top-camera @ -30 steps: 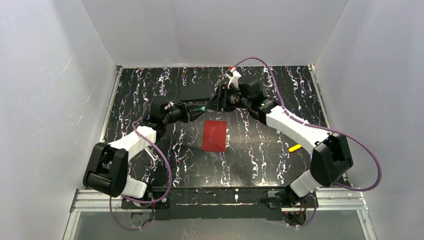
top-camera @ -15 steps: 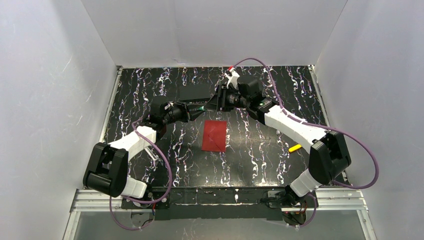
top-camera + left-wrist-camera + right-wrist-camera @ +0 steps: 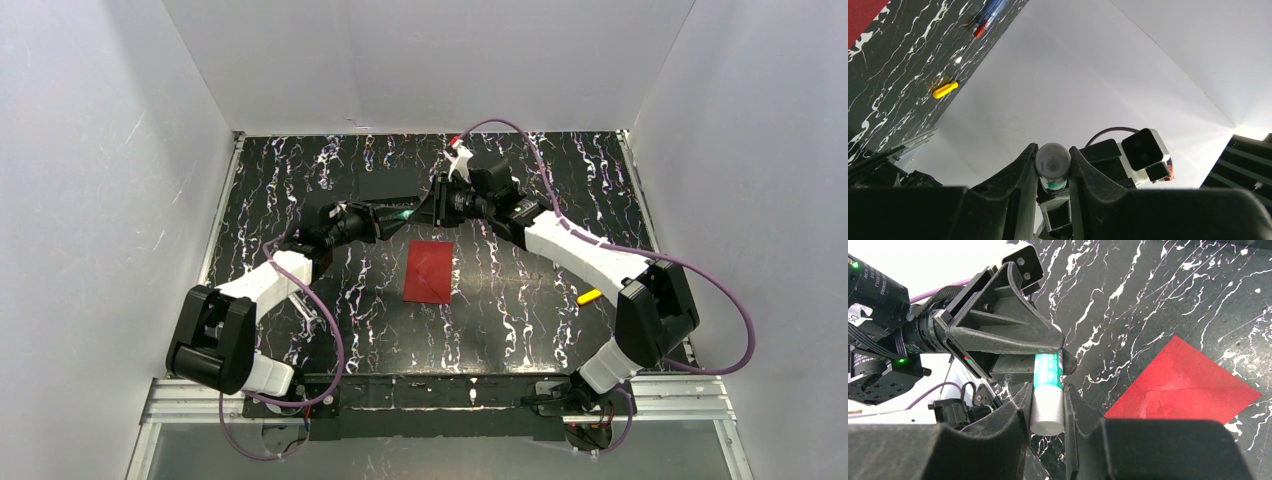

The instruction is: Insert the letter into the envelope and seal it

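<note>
The red envelope (image 3: 428, 271) lies flat in the middle of the black marbled table, also seen in the right wrist view (image 3: 1188, 385). The letter is out of view. Above the table behind the envelope, my two grippers meet tip to tip on a glue stick (image 3: 406, 213) with a green label and white cap. My left gripper (image 3: 1052, 150) is shut on one end of the stick (image 3: 1052, 161). My right gripper (image 3: 1047, 388) has its jaws pressed on both sides of the white cap end (image 3: 1048, 405).
A small yellow object (image 3: 590, 296) lies on the table at the right, beside the right arm. A small black block (image 3: 385, 186) sits behind the grippers. White walls close the table in on three sides.
My right gripper has narrowed its jaws onto the glue stick's cap. The left arm and the envelope have stayed put.
</note>
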You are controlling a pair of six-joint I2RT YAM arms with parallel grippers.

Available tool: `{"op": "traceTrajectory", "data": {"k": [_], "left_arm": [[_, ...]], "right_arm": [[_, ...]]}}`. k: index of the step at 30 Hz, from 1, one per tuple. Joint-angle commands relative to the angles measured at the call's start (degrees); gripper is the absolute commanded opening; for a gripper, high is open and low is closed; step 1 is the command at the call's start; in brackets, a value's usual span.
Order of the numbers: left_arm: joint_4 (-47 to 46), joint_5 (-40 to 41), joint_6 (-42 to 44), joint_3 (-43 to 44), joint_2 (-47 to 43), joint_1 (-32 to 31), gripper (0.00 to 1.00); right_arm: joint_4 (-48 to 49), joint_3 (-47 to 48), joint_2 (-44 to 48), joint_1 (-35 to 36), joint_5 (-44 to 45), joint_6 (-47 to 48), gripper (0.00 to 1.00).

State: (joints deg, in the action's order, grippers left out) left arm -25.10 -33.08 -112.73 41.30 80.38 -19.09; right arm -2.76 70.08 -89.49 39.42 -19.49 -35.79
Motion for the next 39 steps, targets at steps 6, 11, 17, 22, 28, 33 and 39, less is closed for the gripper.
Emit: {"op": "traceTrajectory", "data": {"k": [6,11,17,22,28,33,39], "left_arm": [[2.9,-3.3,12.2,4.0,-3.2,0.2,0.65],[4.3,-13.3,27.3,9.4,0.1,1.8,0.84],[28.1,-14.6,63.5,19.7,0.6,2.1,0.98],[43.2,-8.1,104.3,25.0,-3.1,-3.6,0.98],[40.1,-15.8,120.2,23.7,-3.9,-3.8,0.97],[38.9,-22.2,124.9,23.9,-3.3,-4.0,0.93],[38.7,-25.0,129.2,26.3,-2.3,-5.8,0.92]], "right_arm": [[-2.5,6.6,2.2,-1.0,3.9,0.1,0.09],[-16.8,10.3,2.3,-4.5,4.0,0.5,0.08],[-29.6,13.1,1.9,-9.6,-1.9,4.8,0.07],[-34.3,16.8,1.7,-10.8,-11.3,8.4,0.06],[-32.9,16.0,3.2,-10.8,-22.6,7.3,0.05],[-31.4,13.4,4.5,-10.7,-26.5,6.5,0.04],[-28.0,10.6,5.4,-10.6,-29.7,5.0,0.03]]}}
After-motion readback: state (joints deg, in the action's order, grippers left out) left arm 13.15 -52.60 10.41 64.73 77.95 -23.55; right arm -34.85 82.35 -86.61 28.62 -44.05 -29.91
